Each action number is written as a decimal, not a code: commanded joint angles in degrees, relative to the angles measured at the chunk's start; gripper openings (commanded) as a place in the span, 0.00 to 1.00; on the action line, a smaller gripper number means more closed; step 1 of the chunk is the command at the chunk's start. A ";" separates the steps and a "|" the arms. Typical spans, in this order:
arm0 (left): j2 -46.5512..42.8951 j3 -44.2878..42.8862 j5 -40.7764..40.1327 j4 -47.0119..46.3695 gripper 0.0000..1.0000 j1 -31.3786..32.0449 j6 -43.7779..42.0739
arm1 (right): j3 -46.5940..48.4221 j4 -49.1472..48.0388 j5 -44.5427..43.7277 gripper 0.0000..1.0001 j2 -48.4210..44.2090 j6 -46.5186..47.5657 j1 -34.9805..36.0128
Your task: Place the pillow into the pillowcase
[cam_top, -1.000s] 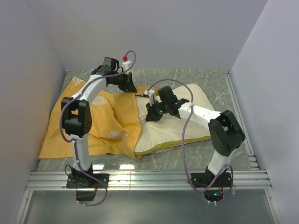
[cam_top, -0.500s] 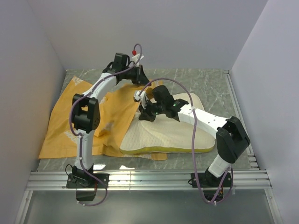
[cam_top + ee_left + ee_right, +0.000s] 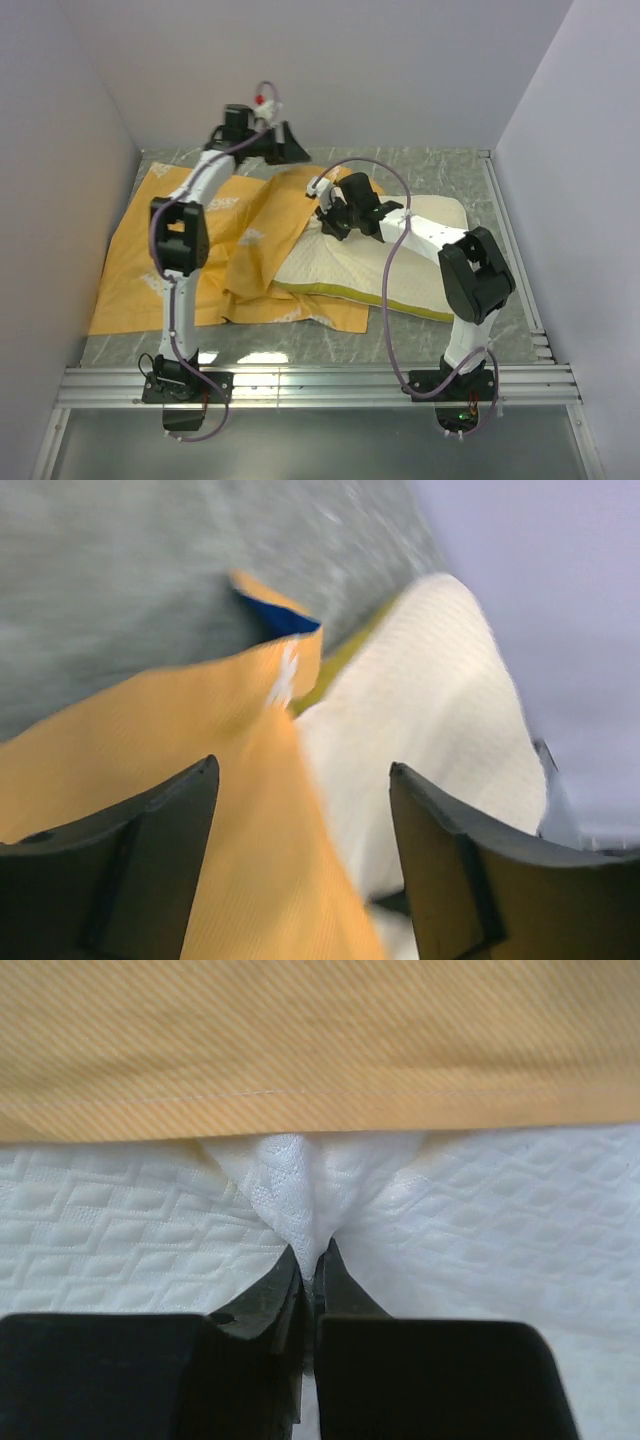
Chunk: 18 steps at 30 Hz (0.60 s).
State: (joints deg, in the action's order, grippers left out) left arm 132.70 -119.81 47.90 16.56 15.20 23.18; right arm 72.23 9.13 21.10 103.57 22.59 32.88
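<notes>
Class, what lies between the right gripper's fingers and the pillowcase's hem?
Only the pillow: a puckered ridge of its quilted cloth runs from the right gripper up to the pillowcase, shown in the right wrist view.

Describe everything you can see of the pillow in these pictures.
The pillow is a flat, rectangular cream-white cushion of quilted, diamond-patterned fabric, with a yellow-green band along its edge. It lies on the table, right of centre. Its left end is covered by the orange-yellow pillowcase, and the rest is bare. The right gripper is shut on a pinched fold of its top fabric, just beside the pillowcase's hem.
</notes>
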 commanded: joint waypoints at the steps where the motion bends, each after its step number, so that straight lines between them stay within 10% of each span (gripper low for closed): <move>1: -13.75 4.13 -3.43 -4.43 0.77 -11.92 0.03 | 2.04 -6.40 -7.03 0.00 0.84 2.02 -1.51; 3: -20.95 9.64 -4.30 -0.85 0.79 -14.31 -5.14 | 4.40 -4.39 -8.18 0.00 1.89 2.02 -1.51; 8: -37.66 27.89 -7.64 11.29 0.76 -17.22 -22.79 | 8.55 5.88 -6.78 0.88 -1.60 -0.09 -1.42; 18: -64.68 63.64 -24.33 9.55 0.69 -2.56 -31.54 | 5.66 27.17 8.33 0.87 -15.68 -5.61 -1.24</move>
State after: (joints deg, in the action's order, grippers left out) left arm 66.08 -60.86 32.64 25.63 8.75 -5.41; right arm 78.54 28.73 23.24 89.93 20.82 31.62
